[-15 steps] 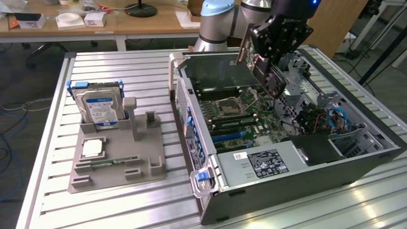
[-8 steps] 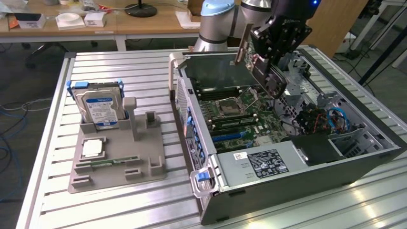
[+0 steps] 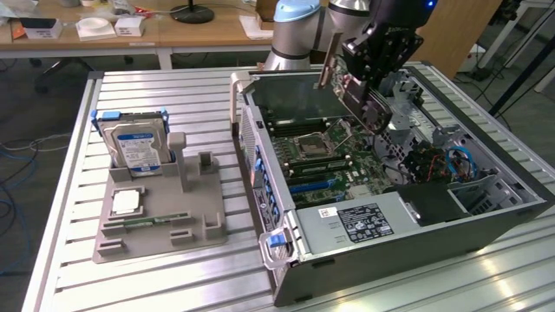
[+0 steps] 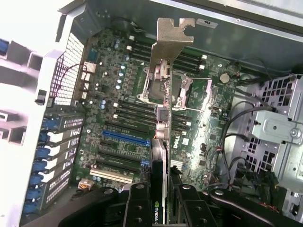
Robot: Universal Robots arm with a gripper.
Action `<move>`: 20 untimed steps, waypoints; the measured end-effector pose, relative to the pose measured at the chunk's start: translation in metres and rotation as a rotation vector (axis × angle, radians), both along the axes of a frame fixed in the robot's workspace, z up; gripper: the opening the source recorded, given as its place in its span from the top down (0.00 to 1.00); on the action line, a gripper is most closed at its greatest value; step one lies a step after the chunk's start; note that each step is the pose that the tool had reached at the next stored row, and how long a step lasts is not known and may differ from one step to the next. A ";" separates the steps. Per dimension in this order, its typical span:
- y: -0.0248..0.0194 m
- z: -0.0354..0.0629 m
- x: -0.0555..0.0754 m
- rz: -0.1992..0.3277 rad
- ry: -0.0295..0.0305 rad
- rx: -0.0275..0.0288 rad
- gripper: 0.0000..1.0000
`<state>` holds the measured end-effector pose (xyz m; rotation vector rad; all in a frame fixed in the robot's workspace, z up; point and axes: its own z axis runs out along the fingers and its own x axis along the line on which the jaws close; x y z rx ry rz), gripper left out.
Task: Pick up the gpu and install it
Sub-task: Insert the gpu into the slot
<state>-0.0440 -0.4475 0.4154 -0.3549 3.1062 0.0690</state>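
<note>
gpu (image 3: 351,97) is in the air over the open PC case (image 3: 520,195), above the motherboard (image 3: 347,162) and not seated. The blue PCIe slot (image 4: 125,137) is bare. gripper (image 3: 375,62) jaws are clamped on the card, one finger on each face near the cooler end. My read: light and stiff but fragile, with bare PCB, edge contacts and a thin bracket (image 4: 173,38). Gripping across the flat faces is right; avoid the bracket and contacts. The arm reaches in from above, and the card hangs tilted.
</note>
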 end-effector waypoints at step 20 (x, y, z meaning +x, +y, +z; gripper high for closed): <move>0.0000 -0.0024 0.000 0.119 0.0000 0.0000 0.74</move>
